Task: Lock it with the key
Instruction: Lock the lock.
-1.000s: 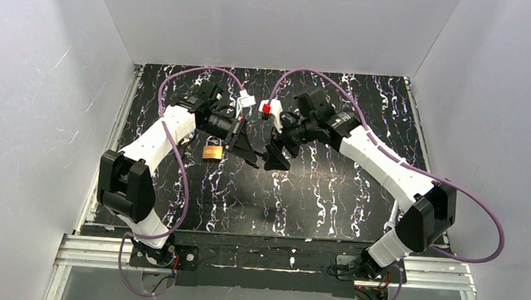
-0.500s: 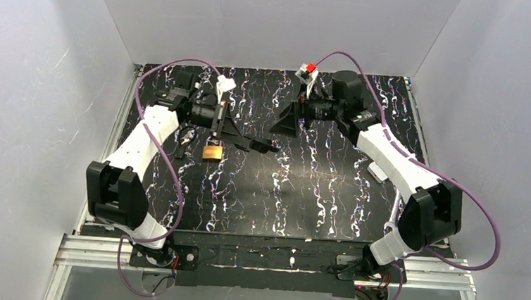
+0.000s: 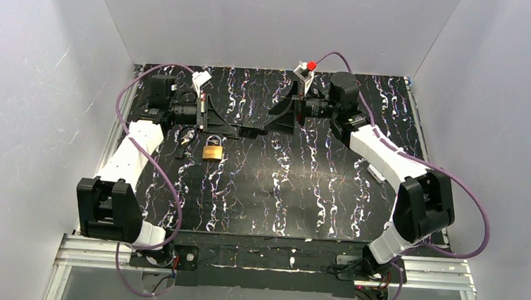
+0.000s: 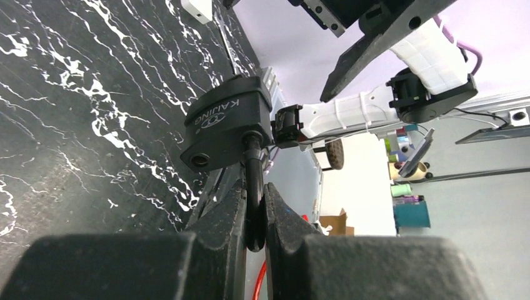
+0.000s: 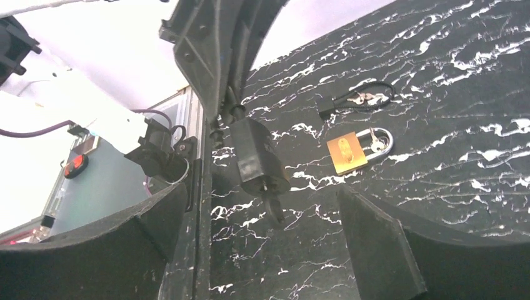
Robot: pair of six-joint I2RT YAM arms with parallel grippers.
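- The black marbled table stands between white walls. On it are the brass lock, a bunch of keys on a dark loop, and a small white piece beside the right arm.
- The brass lock lies flat on the left half of the table with its shackle toward the back, apart from both grippers. The keys lie just beside it, to its left and a little farther back.
- The left arm runs up the left side of the table and turns inward at the wrist, so the left gripper points toward the middle.
- Its fingers are pressed together on the shackle of a black padlock, which is held above the table.
- The right arm reaches to the back of the table and bends inward. The right gripper faces the left one with its fingers spread wide, gripping nothing. The black padlock hangs just ahead of them.
- A dark stub sticks out under the black padlock in the right wrist view. It may be a key, but it is too dark to tell.
- Whether the brass lock's shackle is pushed home cannot be told.
- From above, the black padlock hardly stands out against the dark fingers and table.
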